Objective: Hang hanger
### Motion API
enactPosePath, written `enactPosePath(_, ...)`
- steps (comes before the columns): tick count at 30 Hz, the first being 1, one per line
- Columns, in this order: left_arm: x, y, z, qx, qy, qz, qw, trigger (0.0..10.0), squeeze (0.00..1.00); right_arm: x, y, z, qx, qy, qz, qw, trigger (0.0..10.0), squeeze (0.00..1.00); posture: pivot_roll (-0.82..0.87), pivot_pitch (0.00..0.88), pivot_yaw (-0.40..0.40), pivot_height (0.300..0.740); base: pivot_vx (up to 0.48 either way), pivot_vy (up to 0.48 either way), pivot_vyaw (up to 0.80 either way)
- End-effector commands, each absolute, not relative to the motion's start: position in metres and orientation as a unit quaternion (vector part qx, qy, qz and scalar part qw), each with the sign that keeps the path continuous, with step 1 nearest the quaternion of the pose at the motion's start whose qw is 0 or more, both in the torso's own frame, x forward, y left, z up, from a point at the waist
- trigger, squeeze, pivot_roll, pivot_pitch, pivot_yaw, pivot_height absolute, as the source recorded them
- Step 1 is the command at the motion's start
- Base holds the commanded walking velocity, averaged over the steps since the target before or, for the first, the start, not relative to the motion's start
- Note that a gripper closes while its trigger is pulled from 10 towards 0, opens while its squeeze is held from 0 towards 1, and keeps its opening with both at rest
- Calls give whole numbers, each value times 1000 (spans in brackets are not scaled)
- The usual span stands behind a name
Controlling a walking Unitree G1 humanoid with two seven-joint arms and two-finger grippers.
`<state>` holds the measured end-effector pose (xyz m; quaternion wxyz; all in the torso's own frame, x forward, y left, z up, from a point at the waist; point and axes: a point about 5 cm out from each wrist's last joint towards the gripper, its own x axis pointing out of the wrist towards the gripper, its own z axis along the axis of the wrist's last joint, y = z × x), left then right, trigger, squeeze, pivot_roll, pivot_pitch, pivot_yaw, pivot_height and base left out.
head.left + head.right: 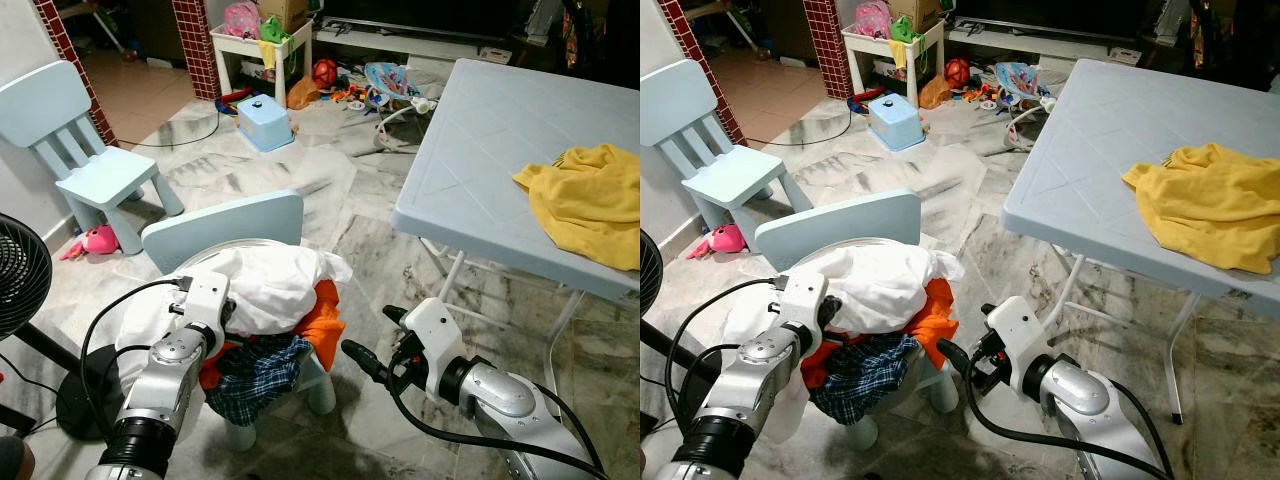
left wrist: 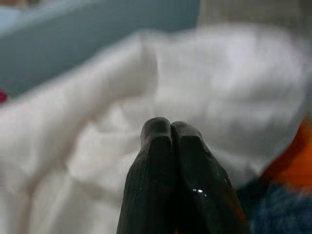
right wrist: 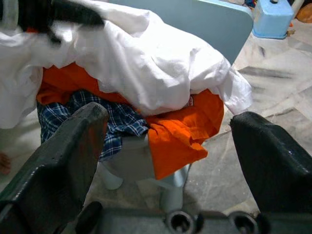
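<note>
- No hanger can be made out; a laundry pile sits on the small blue chair (image 1: 262, 216): white garment (image 1: 272, 285) on top, orange cloth (image 1: 325, 325) and plaid shirt (image 1: 258, 375) under it.
- Left gripper (image 2: 168, 127) at the pile's left edge, against the white garment; fingers pressed together, nothing seen between them.
- Right gripper (image 3: 168, 146) low, just right of the chair, aimed at the pile; fingers spread wide, empty.
- Pale blue table (image 1: 470, 150) on the right, with a yellow cloth (image 1: 590, 200) on it.
</note>
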<state>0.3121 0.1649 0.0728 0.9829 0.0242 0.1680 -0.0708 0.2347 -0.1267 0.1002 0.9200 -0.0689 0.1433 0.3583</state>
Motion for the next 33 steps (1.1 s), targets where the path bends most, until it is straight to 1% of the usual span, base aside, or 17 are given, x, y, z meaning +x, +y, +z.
enactPosePath(1,324,156,106,12,89,-78,993,0,0,234,-125,97,-70,147,361,918,10000,0,-101,62,-14,740,0,0,0)
enactPosePath(4,335,141,131,-3,33,-94,995,0,0,235,-123,97,-71,145,361,919,10000,0,-95,54,-16,740,0,0,0)
enactPosePath(6,348,114,171,-25,-41,-127,991,0,0,239,-121,98,-71,140,360,920,10000,0,-89,44,-16,740,0,0,0)
enactPosePath(9,355,100,193,-36,-75,-148,986,0,0,241,-120,98,-72,137,359,920,10000,0,-86,37,-16,740,0,0,0)
enactPosePath(11,363,74,232,-15,-130,-202,971,0,0,244,-118,98,-72,133,359,921,10000,0,-87,25,-8,740,0,0,0)
enactPosePath(14,363,70,245,-6,-147,-212,966,0,0,244,-116,99,-74,129,359,921,10000,0,-90,24,1,740,0,0,0)
enactPosePath(15,362,76,242,-5,-137,-195,971,6667,0,244,-118,99,-73,128,354,924,10000,0,-88,24,5,740,0,0,0)
enactPosePath(16,361,80,238,-6,-132,-186,974,10000,0,244,-119,98,-73,129,352,924,10000,0,-88,24,5,740,0,0,0)
enactPosePath(17,360,85,233,-3,-125,-176,976,10000,55,244,-119,98,-73,129,351,924,10000,0,-83,29,8,740,0,0,0)
enactPosePath(18,358,98,216,9,-98,-144,985,10000,1000,242,-119,96,-73,131,350,924,10000,0,-83,29,8,740,0,0,0)
enactPosePath(19,358,98,216,9,-98,-144,985,10000,1000,242,-119,96,-73,131,350,924,10000,0,-83,29,8,740,0,0,0)
enactPosePath(20,353,117,194,21,-62,-103,993,10000,1000,240,-118,94,-72,133,351,924,10000,0,-75,37,10,740,0,0,0)
enactPosePath(22,347,129,178,32,-34,-83,995,10000,1000,239,-117,93,-72,134,352,924,10000,0,-72,41,8,740,0,0,0)
enactPosePath(26,335,143,159,32,5,-58,998,10000,1000,238,-116,92,-74,136,355,922,10000,0,-69,46,6,740,0,0,0)
enactPosePath(29,298,162,122,74,67,-34,994,10000,1000,240,-118,91,-79,140,356,921,10000,0,-50,50,-3,740,0,0,0)
enactPosePath(32,293,165,117,78,76,-28,994,10000,1000,240,-118,91,-80,140,356,920,10000,0,-43,51,-5,740,0,0,0)
enactPosePath(33,280,168,109,93,90,-23,991,10000,1000,241,-119,90,-80,140,356,920,10000,0,-35,52,-6,740,0,0,0)
